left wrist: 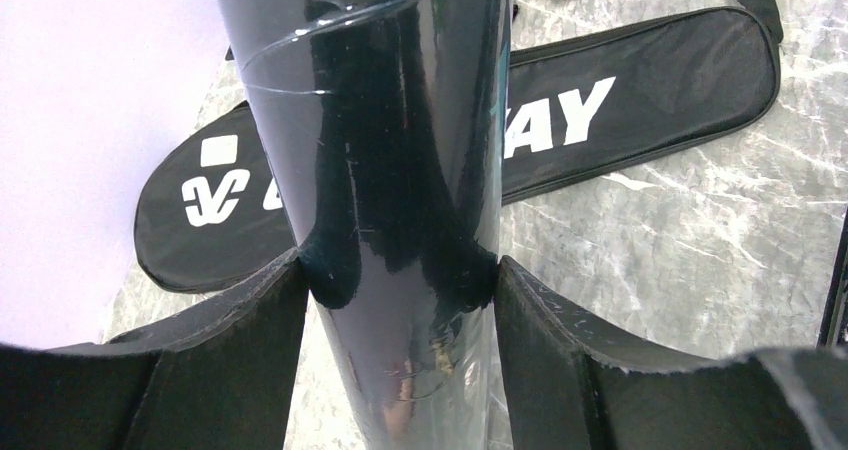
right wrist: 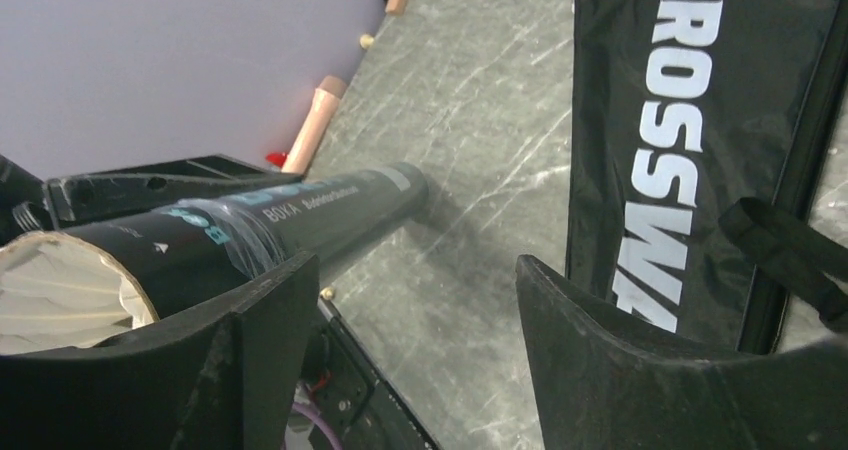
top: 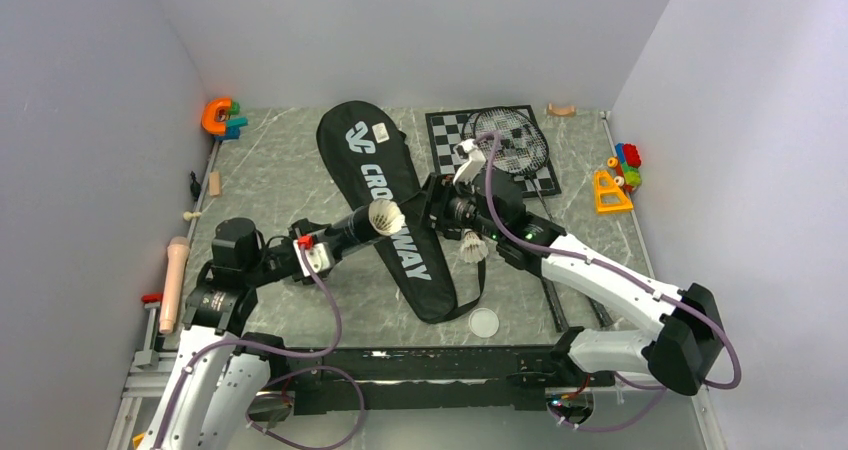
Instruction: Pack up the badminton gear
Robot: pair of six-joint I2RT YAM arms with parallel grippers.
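My left gripper is shut on the long dark tube and holds it tilted above the table. In the left wrist view both fingers press the tube at my gripper. A white shuttlecock sits in the tube's open mouth, over the black CROSSWAY bag. My right gripper is open and empty just right of that mouth. In the right wrist view its jaws stand wide beside the tube and the feathers. A second shuttlecock lies beside the bag. The white lid lies near the front. A racket head rests on the chessboard.
The chessboard lies at the back. Colourful toys and an orange triangle sit at the right wall, and an orange toy sits at the back left. A wooden peg lies along the left edge. Grey walls enclose three sides.
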